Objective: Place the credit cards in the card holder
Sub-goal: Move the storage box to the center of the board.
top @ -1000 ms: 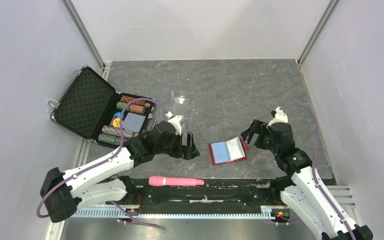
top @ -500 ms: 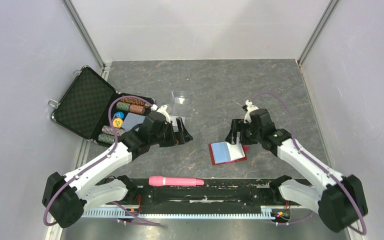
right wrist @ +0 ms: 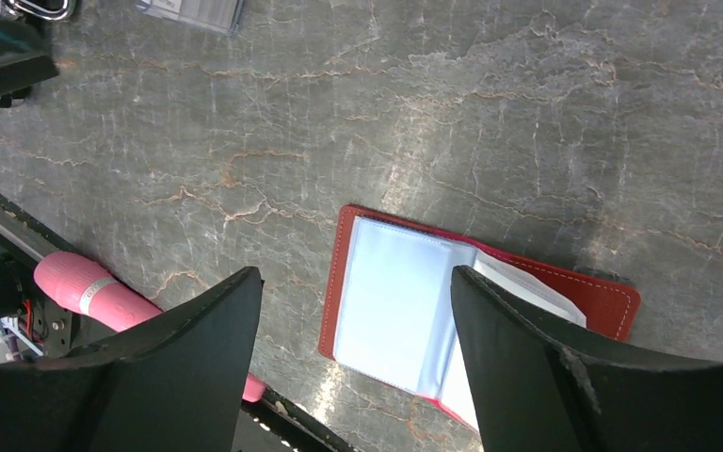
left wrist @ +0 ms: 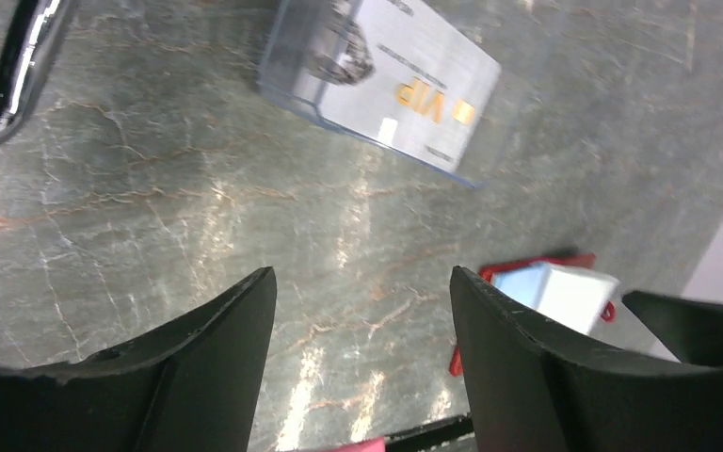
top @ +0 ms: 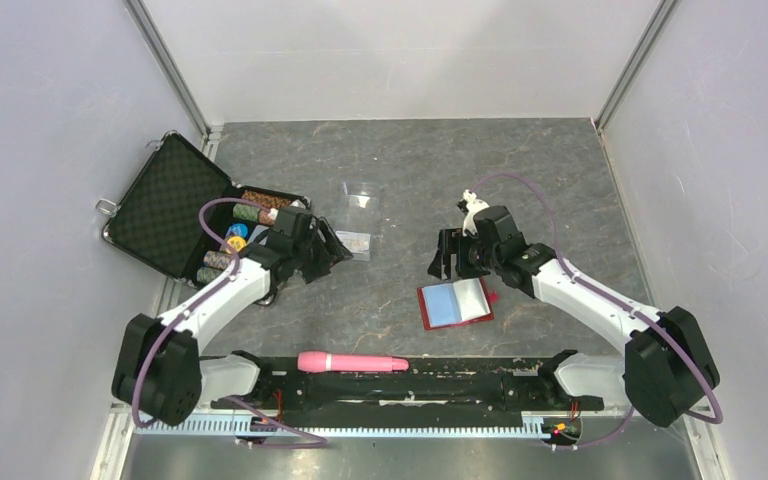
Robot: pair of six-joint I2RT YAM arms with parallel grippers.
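Note:
The credit cards point(left wrist: 414, 80) lie as a grey-blue stack with a gold VIP mark inside a clear plastic case point(top: 357, 243), left of the table's middle. My left gripper point(top: 335, 250) hovers just left of that case, open and holding nothing; in the left wrist view the gripper point(left wrist: 360, 275) shows bare table between its fingers, with the case farther ahead. The red card holder point(top: 455, 302) lies open, its pale blue pockets point(right wrist: 395, 301) facing up. My right gripper point(top: 448, 260) hangs open just beyond it, and in the right wrist view the gripper point(right wrist: 355, 275) frames the holder's left page.
An open black briefcase point(top: 172, 205) with poker chips point(top: 250, 212) sits at the left, right behind my left arm. The case's clear lid point(top: 361, 197) lies farther back. A pink cylinder point(top: 352, 361) rests on the black rail at the near edge. Grey walls close in both sides.
The left gripper swung back and left, from beside the card holder to the clear case. The right gripper moved left, over the card holder. Both jaws narrowed slightly.

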